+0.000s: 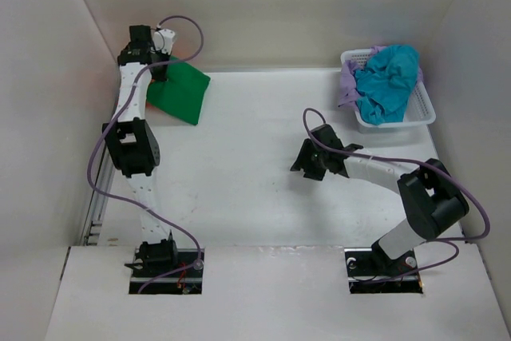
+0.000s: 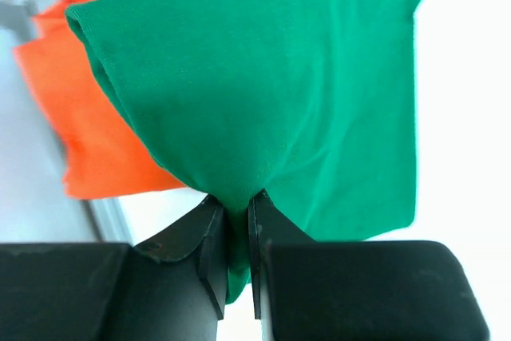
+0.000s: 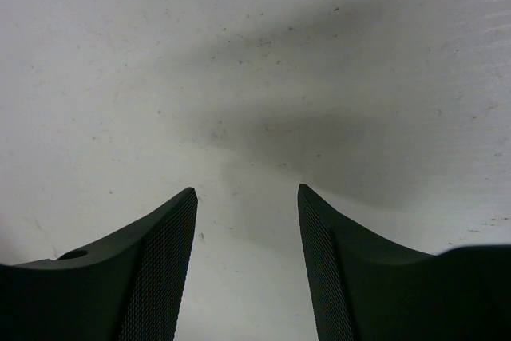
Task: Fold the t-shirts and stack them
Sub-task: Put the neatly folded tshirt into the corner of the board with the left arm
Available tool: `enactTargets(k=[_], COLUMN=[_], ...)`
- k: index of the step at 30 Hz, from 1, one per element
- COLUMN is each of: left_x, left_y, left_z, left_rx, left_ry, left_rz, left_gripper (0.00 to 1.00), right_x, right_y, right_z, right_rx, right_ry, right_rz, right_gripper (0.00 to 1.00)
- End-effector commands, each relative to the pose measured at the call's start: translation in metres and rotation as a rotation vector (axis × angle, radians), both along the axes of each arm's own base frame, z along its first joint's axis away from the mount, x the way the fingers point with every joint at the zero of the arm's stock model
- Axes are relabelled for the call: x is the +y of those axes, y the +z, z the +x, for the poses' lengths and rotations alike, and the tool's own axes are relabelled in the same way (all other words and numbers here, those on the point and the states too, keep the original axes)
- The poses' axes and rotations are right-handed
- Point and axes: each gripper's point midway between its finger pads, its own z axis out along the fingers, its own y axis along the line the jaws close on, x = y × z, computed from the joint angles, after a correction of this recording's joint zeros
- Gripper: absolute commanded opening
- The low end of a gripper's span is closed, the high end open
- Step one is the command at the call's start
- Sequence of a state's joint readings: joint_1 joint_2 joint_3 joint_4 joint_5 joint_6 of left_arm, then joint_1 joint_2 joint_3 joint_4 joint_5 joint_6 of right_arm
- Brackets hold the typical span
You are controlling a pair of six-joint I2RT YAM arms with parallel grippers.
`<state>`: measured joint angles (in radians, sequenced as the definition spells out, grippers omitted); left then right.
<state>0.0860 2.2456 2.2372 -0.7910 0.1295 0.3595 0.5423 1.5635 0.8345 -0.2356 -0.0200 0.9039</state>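
A folded dark green t-shirt sits at the table's far left, and my left gripper is shut on a pinch of its cloth. Under it lies a bright orange t-shirt, which only the left wrist view shows plainly. A teal t-shirt is heaped in the white basket at the far right, with a lavender t-shirt bunched at its left side. My right gripper hangs open over bare table, nothing between its fingers.
The white tabletop runs between the two arms. Pale walls close in on the left, back and right. The left arm stretches along the left edge toward the back corner.
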Motion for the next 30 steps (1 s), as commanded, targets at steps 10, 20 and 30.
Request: enactTargets(k=[10,20,30], left_x=[0.066,0.124,0.222], left_y=[0.096,0.033,0.049], left_z=[0.013,0.029,0.027], left_rx=[-0.250,-0.161,-0.241], left_ry=[0.077,0.142,0.441], left_rz=[0.028,0.106,0.370], left_gripper=[0.00,0.10,0.40], right_x=[0.006,0.019,0.024], right_y=[0.004,0.002,0.011], right_z=[0.014,0.022,0.024], right_rx=[-0.026,-0.001,-0.009], right_ry=[0.016,0.059,0.077], right_rz=[0.014,0.023,0.028], right_gripper=[0.59,0.60,0.60])
